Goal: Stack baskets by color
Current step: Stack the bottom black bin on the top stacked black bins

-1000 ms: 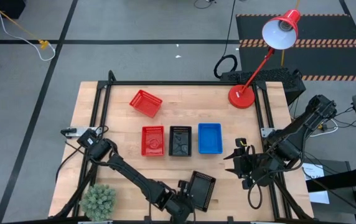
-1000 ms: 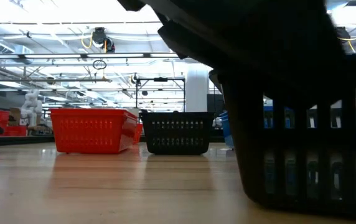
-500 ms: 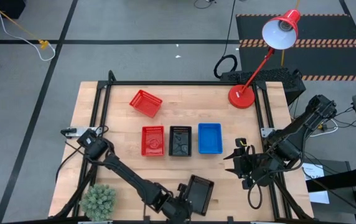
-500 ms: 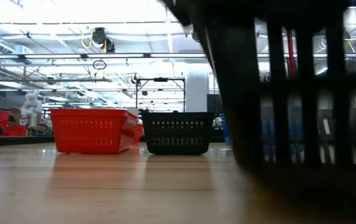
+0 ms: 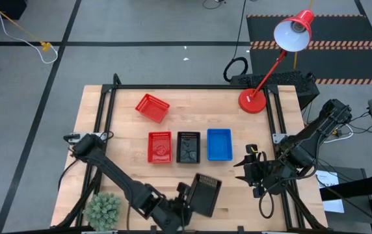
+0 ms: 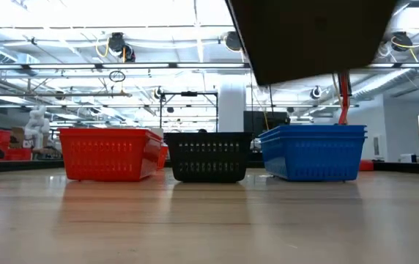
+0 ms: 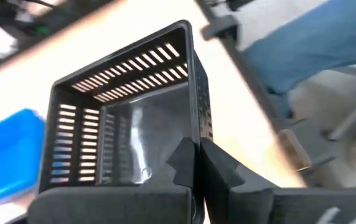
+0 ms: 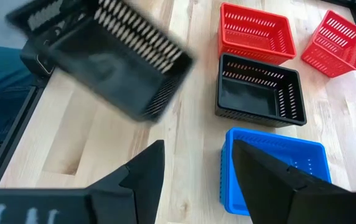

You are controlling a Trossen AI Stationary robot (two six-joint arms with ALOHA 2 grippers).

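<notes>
My left gripper (image 5: 187,199) is shut on a black basket (image 5: 206,194) above the table's near edge; the low view shows only its underside (image 6: 312,37), high off the wood. In a row at mid-table stand a red basket (image 5: 159,147), a black basket (image 5: 188,147) and a blue basket (image 5: 218,144), each on its bottom. Another red basket (image 5: 152,107) lies askew farther back. My right gripper (image 5: 250,170) hangs open at the right edge, holding nothing. My left gripper pinches one side wall of the black basket (image 7: 198,127) at its rim, with one finger (image 7: 181,163) inside the basket and the other (image 7: 220,171) outside. The fingers slant down from the table's near left. The basket is lifted clear and tilted.
A red lamp stands on its round base (image 5: 252,101) at the far right corner. A small green plant (image 5: 102,209) sits at the near left corner. Bare wood lies between the row of baskets and the near edge (image 5: 173,175).
My left gripper has risen with the black basket, which stood on the table by the near edge and now hangs clear above it. The basket has also drifted slightly toward the row of baskets and tipped.
</notes>
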